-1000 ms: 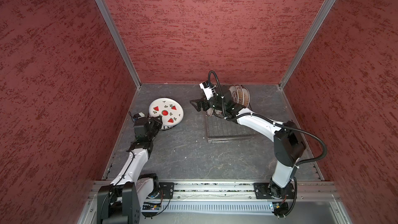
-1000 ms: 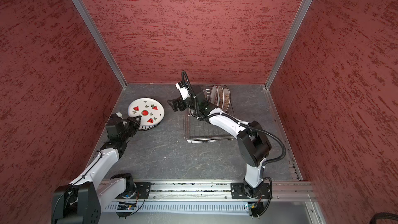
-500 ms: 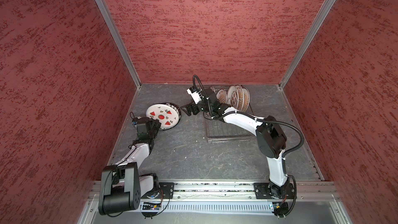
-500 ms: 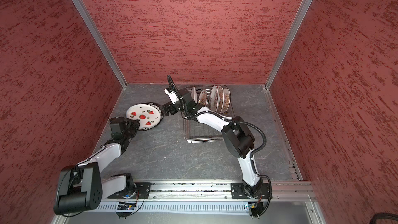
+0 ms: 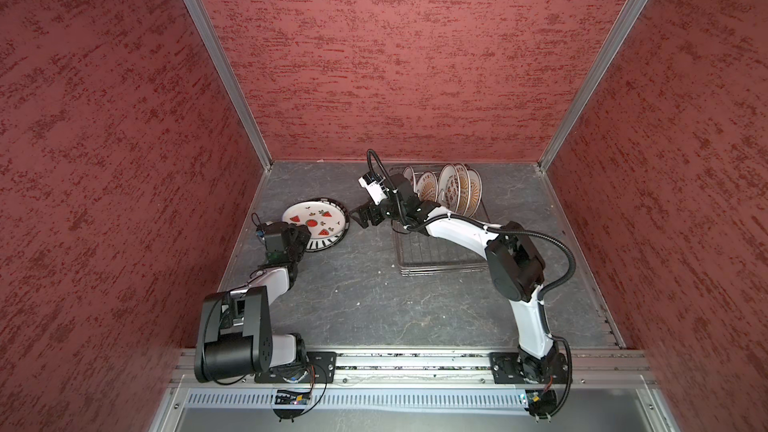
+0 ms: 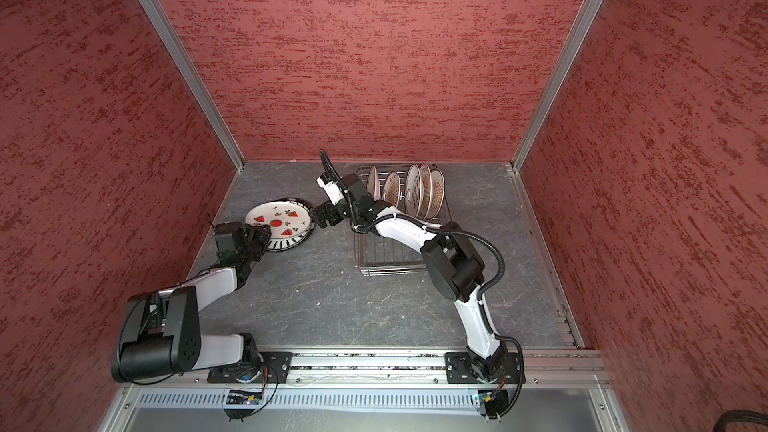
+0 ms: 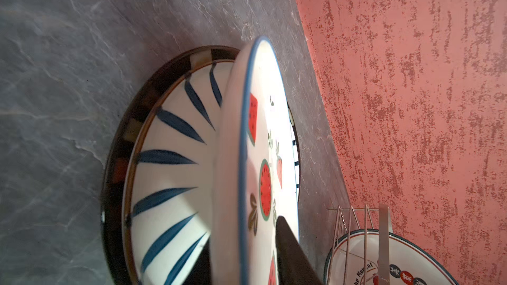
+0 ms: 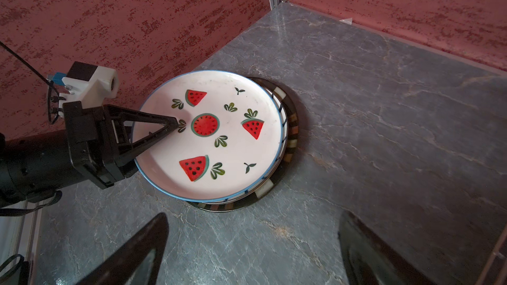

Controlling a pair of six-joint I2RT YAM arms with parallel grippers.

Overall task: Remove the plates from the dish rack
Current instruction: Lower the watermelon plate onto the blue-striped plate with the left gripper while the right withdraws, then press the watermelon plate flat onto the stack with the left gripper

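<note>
The round white watermelon-printed plate (image 8: 219,143) looks like glazed ceramic, smooth and glossy, as does the blue-striped white plate (image 7: 170,160) under it. The rectangular silver wire dish rack (image 5: 436,251) is bright, shiny metal. The grey tabletop (image 5: 374,305) has a matt, veined, stone-like face. The red walls (image 5: 395,56) look rough and mottled.

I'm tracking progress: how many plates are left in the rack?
5 plates, all on edge at the rack's far end: one leftmost, partly behind the right arm, one beside it, then three packed close on the right. More could hide between them.
</note>
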